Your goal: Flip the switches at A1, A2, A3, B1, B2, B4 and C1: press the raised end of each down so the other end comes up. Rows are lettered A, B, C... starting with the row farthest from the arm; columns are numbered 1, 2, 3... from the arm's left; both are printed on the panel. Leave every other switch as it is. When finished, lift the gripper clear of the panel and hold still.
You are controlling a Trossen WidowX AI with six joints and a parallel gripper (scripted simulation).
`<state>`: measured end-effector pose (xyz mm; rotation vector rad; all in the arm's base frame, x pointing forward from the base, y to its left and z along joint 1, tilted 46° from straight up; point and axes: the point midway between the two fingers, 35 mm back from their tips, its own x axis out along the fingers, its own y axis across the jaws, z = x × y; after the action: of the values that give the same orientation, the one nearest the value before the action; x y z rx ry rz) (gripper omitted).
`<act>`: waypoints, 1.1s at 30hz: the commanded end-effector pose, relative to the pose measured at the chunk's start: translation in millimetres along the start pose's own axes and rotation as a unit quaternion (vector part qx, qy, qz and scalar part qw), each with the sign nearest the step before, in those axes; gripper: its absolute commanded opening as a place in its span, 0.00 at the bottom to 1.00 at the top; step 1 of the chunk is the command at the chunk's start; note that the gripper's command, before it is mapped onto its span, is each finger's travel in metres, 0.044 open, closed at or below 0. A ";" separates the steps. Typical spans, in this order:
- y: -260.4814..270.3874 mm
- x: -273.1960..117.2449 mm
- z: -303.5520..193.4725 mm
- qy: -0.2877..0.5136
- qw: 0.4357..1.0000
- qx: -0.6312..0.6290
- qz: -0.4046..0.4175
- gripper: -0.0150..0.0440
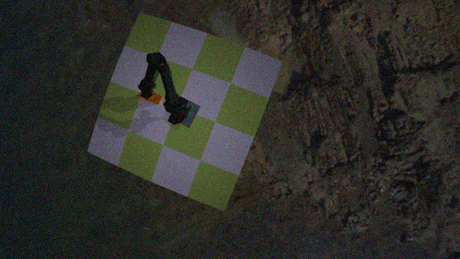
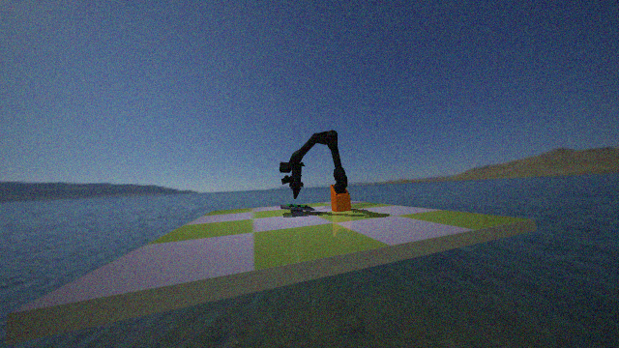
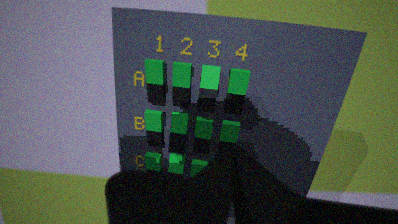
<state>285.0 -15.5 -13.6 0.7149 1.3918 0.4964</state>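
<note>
The grey switch panel [image 1: 194, 116] [image 3: 290, 65] lies on the checkered floor, with columns 1 to 4 and rows A, B and C readable in the wrist view. The switches show green far halves and black near halves. Switch A3 [image 3: 210, 77] looks brighter than A1 [image 3: 154, 72], A2 [image 3: 181, 75] and A4 [image 3: 239, 81]. B1 [image 3: 154, 121] is brighter than B2 [image 3: 179, 122], B3 [image 3: 204, 128] and B4 [image 3: 230, 131]. C1 [image 3: 152, 161] is dim; C2 [image 3: 175, 163] has a bright patch. Exact tilts are unclear. My gripper [image 2: 295, 197] [image 3: 231, 152] is shut and empty above the panel, hiding its near part.
The arm stands on an orange base [image 1: 155, 98] [image 2: 340, 200] beside the panel. Both are on a green and pale checkered platform [image 1: 176, 169] [image 2: 309, 242]. Arm shadows fall across the panel's right and near parts, darkening switches there.
</note>
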 end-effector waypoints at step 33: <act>-0.3 28.6 -0.4 0.003 1.000 0.004 0.004 0.25</act>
<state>289.1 2.4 -32.5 0.7173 1.3926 0.4961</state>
